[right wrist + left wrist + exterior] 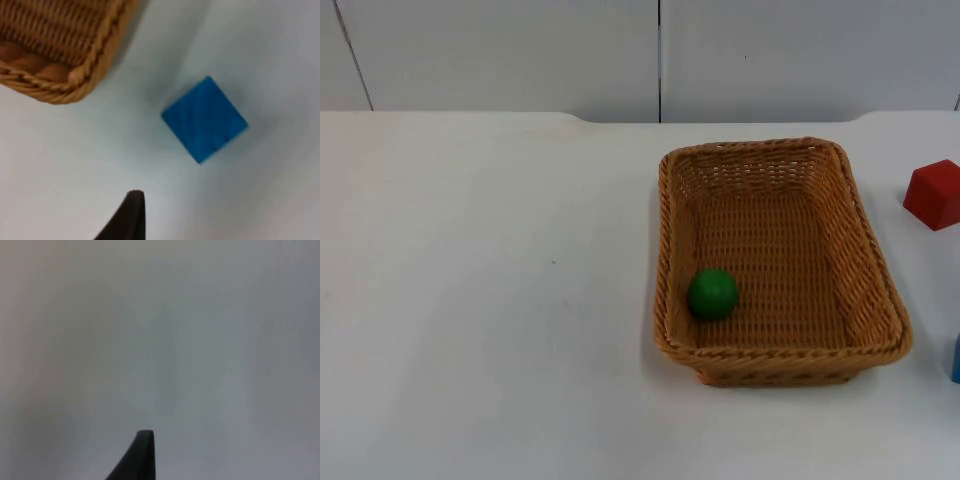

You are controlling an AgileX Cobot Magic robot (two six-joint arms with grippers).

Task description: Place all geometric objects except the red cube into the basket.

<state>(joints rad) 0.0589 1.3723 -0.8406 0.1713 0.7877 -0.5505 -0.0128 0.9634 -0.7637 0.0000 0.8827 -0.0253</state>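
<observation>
In the top view a rectangular woven wicker basket (775, 262) stands on the white table (480, 300), a little toward three o'clock from the centre, its long sides running from twelve to six. A green ball (712, 293) lies inside it on the woven floor, in the corner toward seven o'clock, close to the wall on the nine o'clock side. Outside the basket, at three o'clock from its far end and clear of the rim, sits the red cube (933, 194) on the bare table. At about four o'clock from the basket, just off its near corner, a blue block (956, 358) is cut by the picture's edge. The grey partition wall (520, 50) closes the table at twelve o'clock.

In the left wrist view one black fingertip of the left gripper (140, 455) hangs over plain white table with nothing beneath it; how far the claw is parted I cannot tell, and no object is seen in its grasp.

In the right wrist view one black fingertip of the right gripper (129, 217) stands over the table. The blue block (204, 119) rests flat on the surface, turned corner-on, apart from the fingertip and untouched. A rounded corner of the basket (60, 60) lies near the block with a strip of table between them. Whether this claw is parted or closed cannot be told; it grips nothing visible.
</observation>
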